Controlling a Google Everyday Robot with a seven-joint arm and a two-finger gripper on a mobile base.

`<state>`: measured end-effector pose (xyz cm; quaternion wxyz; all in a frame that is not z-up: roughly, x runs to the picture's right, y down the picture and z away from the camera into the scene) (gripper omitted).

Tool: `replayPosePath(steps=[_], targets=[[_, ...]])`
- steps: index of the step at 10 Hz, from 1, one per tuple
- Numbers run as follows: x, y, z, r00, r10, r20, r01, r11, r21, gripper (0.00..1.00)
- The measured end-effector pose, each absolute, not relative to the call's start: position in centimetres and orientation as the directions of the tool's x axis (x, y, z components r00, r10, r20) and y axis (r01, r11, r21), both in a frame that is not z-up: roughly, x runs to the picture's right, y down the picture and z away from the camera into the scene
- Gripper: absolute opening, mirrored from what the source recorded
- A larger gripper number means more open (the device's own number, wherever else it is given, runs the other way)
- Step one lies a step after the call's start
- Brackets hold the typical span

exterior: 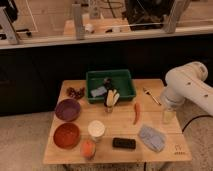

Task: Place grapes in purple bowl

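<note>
Grapes (76, 92) lie on table (170, 150) just behind purple bowl (67, 109). Gripper (168, 115) seemingly hangs over table's right edge; can't tell its grip state.

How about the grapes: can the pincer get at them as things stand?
Probably yes, with a long reach. The pincer hangs at the table's right edge; the grapes lie uncovered at its back left, beside the green bin, which it would need to pass over or around.
</note>
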<state>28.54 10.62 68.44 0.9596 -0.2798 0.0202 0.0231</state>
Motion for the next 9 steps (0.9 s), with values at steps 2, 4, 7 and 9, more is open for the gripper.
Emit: replayPosePath(steps=[2,4,7,9], targets=[[28.5,10.6,68.4,0.998,0.033,-0.052,-0.056,0.842,-0.536,0.8],[28.5,10.6,68.4,0.998,0.033,-0.052,-0.056,0.842,-0.536,0.8],[28.2,10.6,68.5,0.999,0.025,-0.036,-0.04,0.843,-0.536,0.8],[25.5,9.7,69.7,0.999,-0.025,0.042,0.044,0.843,-0.536,0.8]])
